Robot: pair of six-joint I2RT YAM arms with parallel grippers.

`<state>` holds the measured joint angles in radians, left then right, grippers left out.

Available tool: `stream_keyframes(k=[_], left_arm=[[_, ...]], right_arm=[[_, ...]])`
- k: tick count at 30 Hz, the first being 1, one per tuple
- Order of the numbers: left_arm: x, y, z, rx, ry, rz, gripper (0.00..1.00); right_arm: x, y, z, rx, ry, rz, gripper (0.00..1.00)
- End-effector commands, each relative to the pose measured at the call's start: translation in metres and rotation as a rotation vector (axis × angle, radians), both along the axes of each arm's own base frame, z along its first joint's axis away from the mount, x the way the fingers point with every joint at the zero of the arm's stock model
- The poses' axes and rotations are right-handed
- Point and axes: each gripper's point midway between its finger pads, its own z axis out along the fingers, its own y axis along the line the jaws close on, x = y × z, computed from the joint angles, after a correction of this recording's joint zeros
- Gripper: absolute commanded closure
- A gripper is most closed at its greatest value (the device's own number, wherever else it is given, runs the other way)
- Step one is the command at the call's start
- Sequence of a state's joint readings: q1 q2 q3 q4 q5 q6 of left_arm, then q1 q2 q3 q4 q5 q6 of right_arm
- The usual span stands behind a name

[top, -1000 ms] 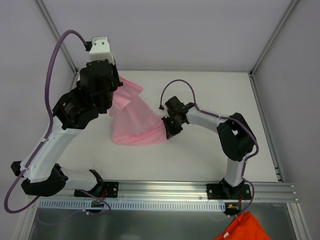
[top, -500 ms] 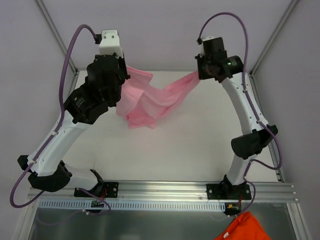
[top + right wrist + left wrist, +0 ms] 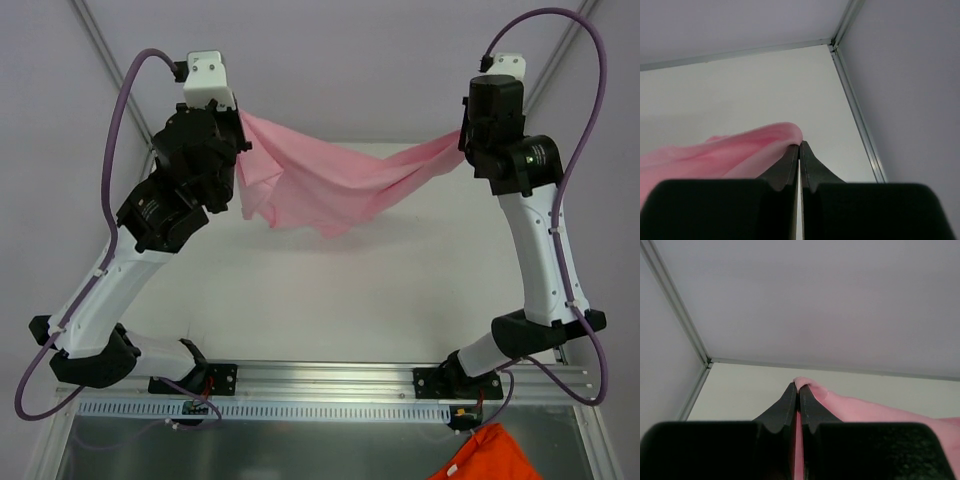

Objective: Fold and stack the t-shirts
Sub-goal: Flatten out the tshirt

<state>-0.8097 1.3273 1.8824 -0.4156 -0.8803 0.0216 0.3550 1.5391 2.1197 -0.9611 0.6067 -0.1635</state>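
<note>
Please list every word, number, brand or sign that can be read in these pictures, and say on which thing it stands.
There is no readable text in any view.
The pink t-shirt is plain; no print or label shows.
The small yellow parts at the arm bases are too small to tell whether they carry writing.
The orange cloth shows no text.

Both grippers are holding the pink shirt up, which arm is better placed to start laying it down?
Left, probably: most of the t-shirt hangs low beside the left gripper, while the right gripper holds only a thin, stretched end.
</note>
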Motion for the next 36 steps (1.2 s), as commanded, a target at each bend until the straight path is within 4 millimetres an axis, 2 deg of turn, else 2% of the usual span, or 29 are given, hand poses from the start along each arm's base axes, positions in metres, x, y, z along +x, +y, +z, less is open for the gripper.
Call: stream_keyframes(k=[1, 4, 6, 7, 8, 11, 13, 14, 15, 16, 17, 18, 22, 24, 25, 26, 27, 28, 29, 31, 35, 36], left_arm=[[-0.01, 0.023, 0.027, -0.052, -0.083, 0.062, 1.0], [-0.01, 0.027, 0.031, -0.056, -0.095, 0.088, 1.0], [-0.012, 0.034, 0.034, -0.064, -0.105, 0.119, 1.0], [-0.014, 0.039, 0.036, -0.068, -0.11, 0.138, 1.0], [-0.015, 0.043, 0.038, -0.07, -0.118, 0.153, 1.0], [-0.021, 0.049, 0.04, -0.086, -0.126, 0.159, 1.0], [-0.021, 0.045, 0.039, -0.105, -0.125, 0.132, 1.0], [-0.021, 0.044, 0.037, -0.103, -0.119, 0.124, 1.0], [-0.02, 0.042, 0.034, -0.096, -0.108, 0.117, 1.0], [-0.02, 0.039, 0.033, -0.095, -0.106, 0.102, 1.0], [-0.02, 0.038, 0.032, -0.101, -0.104, 0.096, 1.0], [-0.019, 0.036, 0.03, -0.095, -0.098, 0.091, 1.0], [-0.019, 0.036, 0.031, -0.092, -0.097, 0.088, 1.0], [-0.019, 0.035, 0.029, -0.086, -0.092, 0.082, 1.0], [-0.018, 0.034, 0.029, -0.088, -0.092, 0.079, 1.0], [-0.019, 0.034, 0.029, -0.093, -0.092, 0.077, 1.0], [-0.019, 0.034, 0.029, -0.094, -0.092, 0.076, 1.0], [-0.019, 0.033, 0.027, -0.089, -0.086, 0.071, 1.0], [-0.018, 0.031, 0.027, -0.086, -0.084, 0.065, 1.0], [-0.018, 0.03, 0.026, -0.083, -0.08, 0.056, 1.0], [-0.017, 0.023, 0.022, -0.068, -0.064, 0.018, 1.0], [-0.017, 0.022, 0.02, -0.075, -0.06, 0.012, 1.0]], right_arm=[[-0.011, -0.03, 0.049, 0.029, -0.205, -0.171, 0.99], [-0.018, -0.039, 0.062, 0.044, -0.255, -0.227, 0.99], [-0.023, -0.048, 0.06, 0.035, -0.258, -0.278, 0.99], [-0.033, -0.057, 0.063, 0.029, -0.274, -0.319, 0.99], [-0.034, -0.061, 0.056, 0.031, -0.273, -0.345, 0.99], [-0.045, -0.07, 0.053, 0.062, -0.308, -0.374, 0.99], [-0.045, -0.066, 0.053, 0.091, -0.328, -0.344, 0.99], [-0.052, -0.067, 0.056, 0.11, -0.347, -0.336, 0.99], [-0.05, -0.065, 0.044, 0.118, -0.334, -0.336, 0.99], [-0.049, -0.062, 0.043, 0.141, -0.353, -0.318, 0.99], [-0.056, -0.063, 0.047, 0.163, -0.382, -0.31, 0.99], [-0.051, -0.058, 0.036, 0.175, -0.381, -0.293, 0.99], [-0.054, -0.058, 0.025, 0.209, -0.382, -0.301, 0.99], [-0.049, -0.047, 0.017, 0.221, -0.349, -0.243, 0.99], [-0.047, -0.043, 0.013, 0.228, -0.338, -0.221, 0.96], [-0.044, -0.035, 0.007, 0.238, -0.325, -0.177, 0.81], [-0.042, -0.031, 0.004, 0.247, -0.323, -0.157, 0.81], [-0.041, -0.028, 0.001, 0.251, -0.32, -0.139, 0.63], [-0.04, -0.025, 0.001, 0.259, -0.323, -0.124, 0.59], [-0.035, -0.02, 0.0, 0.275, -0.329, -0.103, 0.43], [-0.019, -0.002, -0.002, 0.303, -0.315, -0.033, 0.37], [-0.014, 0.01, -0.005, 0.322, -0.292, 0.023, 0.37]])
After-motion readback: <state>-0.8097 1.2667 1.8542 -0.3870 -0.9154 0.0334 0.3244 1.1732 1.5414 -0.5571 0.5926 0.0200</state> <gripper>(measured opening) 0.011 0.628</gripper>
